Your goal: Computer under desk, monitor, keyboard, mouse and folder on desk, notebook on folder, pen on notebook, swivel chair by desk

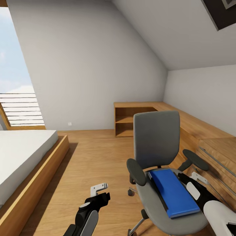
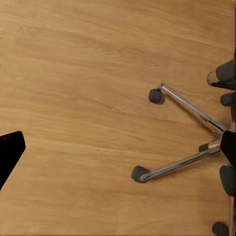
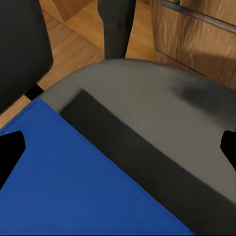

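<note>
Blue folder (image 1: 176, 192) lies flat on the grey chair (image 1: 157, 141) seat, right under the right hand (image 3: 118, 142). That hand hangs just above it with its fingers spread wide, holding nothing. Left hand (image 1: 100, 191) hangs over the wood floor (image 2: 88, 98), beside the chair's chrome legs (image 2: 189, 110); I cannot tell how wide it is.

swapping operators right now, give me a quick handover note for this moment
Left gripper: open, holding nothing, low over the floor beside the swivel chair.
Right gripper: open, just above the seat next to the folder, not gripping it.
Folder lies flat on the chair seat; chair stands by the wooden cabinet.
Done: nothing evident.
Left: pick up the folder, then every other step.
</note>
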